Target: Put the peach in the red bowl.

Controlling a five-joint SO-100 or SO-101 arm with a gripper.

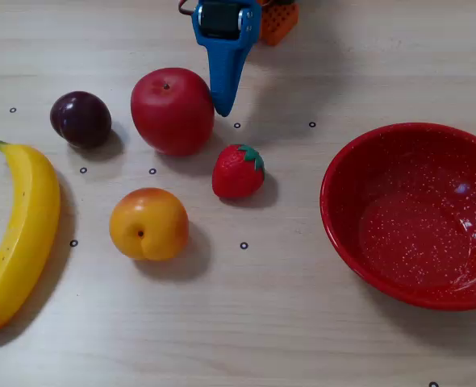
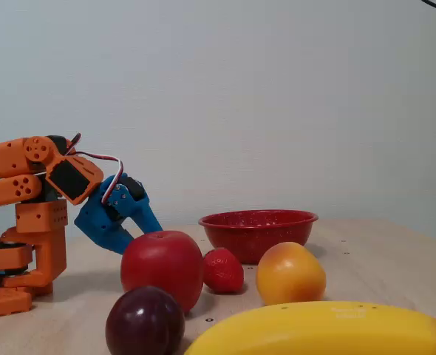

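Smooth round peach (image 1: 148,224) lies on woodgrain table (image 1: 286,322); glossy speckled red bowl (image 1: 415,214) apart; blue gripper (image 1: 221,109) open, empty.

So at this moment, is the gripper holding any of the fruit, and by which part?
Nothing is held. The gripper hangs beside the apple with nothing between its fingers, and the peach sits untouched on the table, apart from it.

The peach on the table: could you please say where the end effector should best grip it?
Probably across the widest middle of the peach, coming down from above: it is round, sits free of the strawberry, apple and banana, so fingers fit either side.
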